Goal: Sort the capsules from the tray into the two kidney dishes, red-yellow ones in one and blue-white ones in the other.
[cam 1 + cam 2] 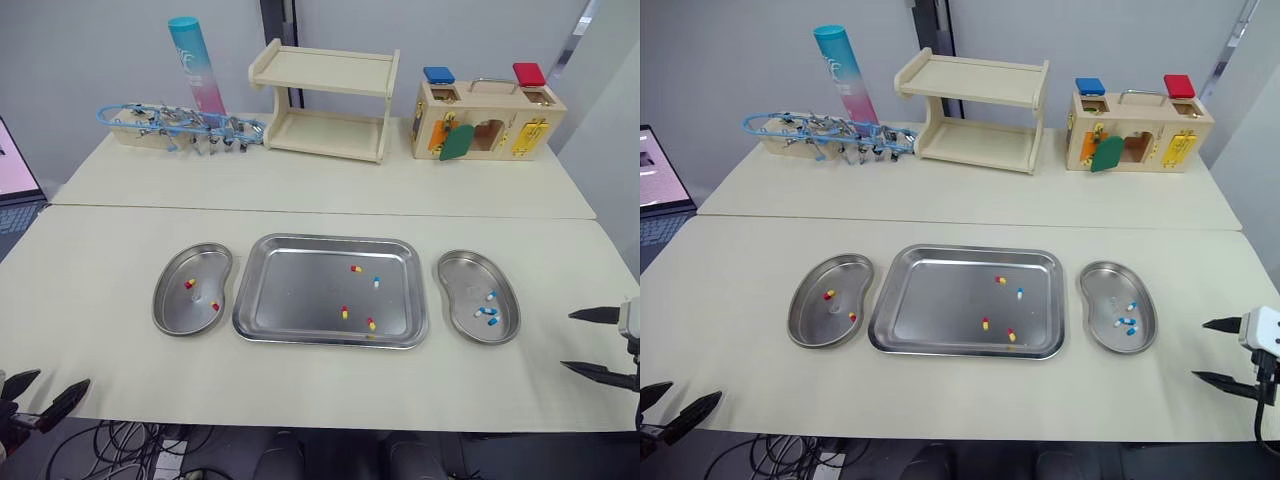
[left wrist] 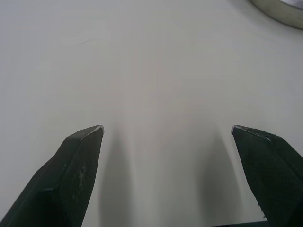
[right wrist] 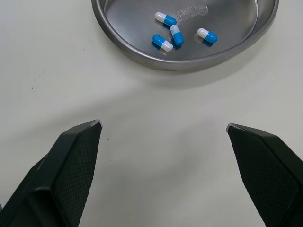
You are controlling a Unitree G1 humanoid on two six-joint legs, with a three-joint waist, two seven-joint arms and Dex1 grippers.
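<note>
Nearest, the left gripper (image 1: 62,378) and right gripper (image 1: 566,340) hover low, fingers spread wide and empty. The tray (image 1: 300,292) lies between the left kidney dish (image 1: 200,265) and right kidney dish (image 1: 460,280). It holds 3 red-yellow capsules (image 1: 344,313) and 1 blue-white capsule (image 1: 377,282). These are probably light, slick and crushable, so best pinched gently mid-body.

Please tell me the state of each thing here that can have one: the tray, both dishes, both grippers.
Tray: holds three red-yellow capsules and one blue-white capsule.
Left kidney dish: holds two red-yellow capsules.
Right kidney dish: holds four blue-white capsules.
Left gripper: open, empty.
Right gripper: open, empty.
</note>
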